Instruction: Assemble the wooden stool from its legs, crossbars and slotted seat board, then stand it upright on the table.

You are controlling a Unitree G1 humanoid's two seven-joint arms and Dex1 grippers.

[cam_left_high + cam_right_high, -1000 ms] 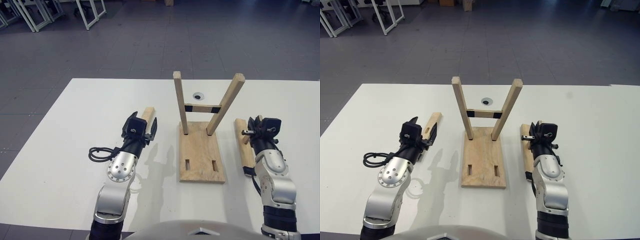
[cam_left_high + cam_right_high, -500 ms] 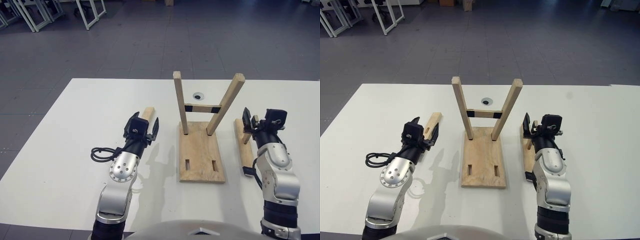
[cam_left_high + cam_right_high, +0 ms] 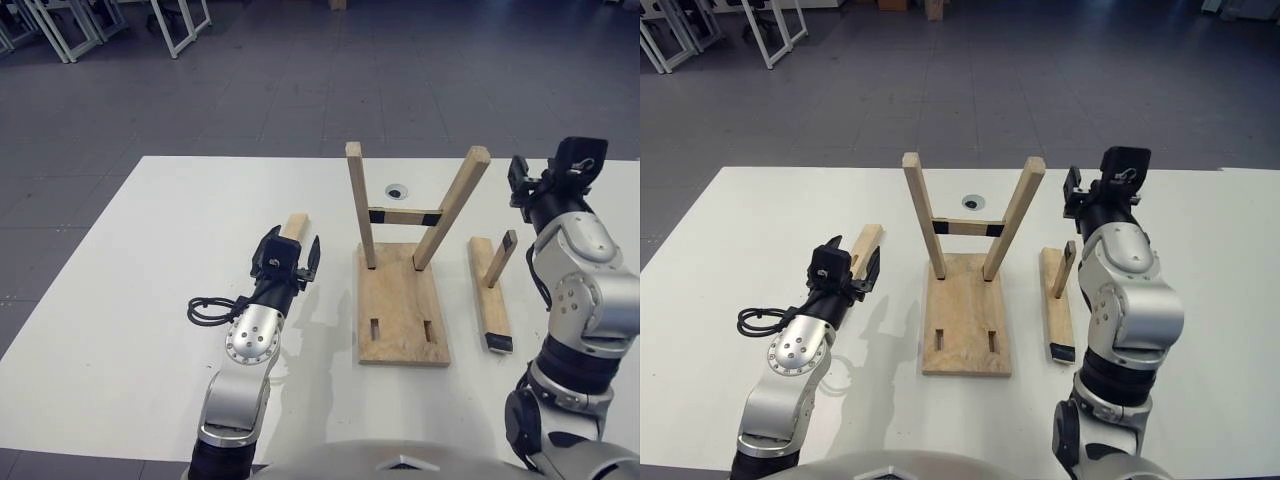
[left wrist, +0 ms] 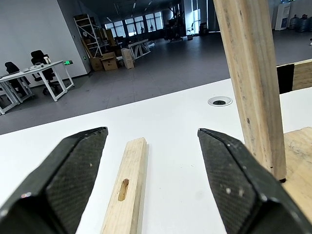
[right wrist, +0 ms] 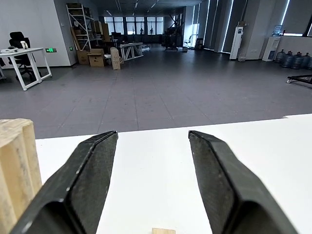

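The slotted seat board (image 3: 402,305) lies flat mid-table. Two legs (image 3: 357,205) stand in its far slots, joined by a crossbar (image 3: 405,216) with black ends; its two near slots (image 3: 373,327) hold nothing. A loose leg (image 3: 293,228) lies left of the board, and my left gripper (image 3: 287,256) stands open just short of it, one finger (image 4: 63,180) on each side of its line. Right of the board another leg (image 3: 489,295) lies flat with a short bar (image 3: 497,260) sticking up from it. My right gripper (image 3: 545,185) hangs open and empty, raised above the table beside the right standing leg's top (image 5: 17,165).
A coiled black cable (image 3: 205,310) lies beside my left arm. A round grommet hole (image 3: 398,190) sits in the table behind the standing legs. The white table (image 3: 150,260) ends at its far edge on grey floor.
My right gripper has lifted off the leg and bar on the right and risen up and away. The short bar stays sticking up. My left gripper crept slightly to the right.
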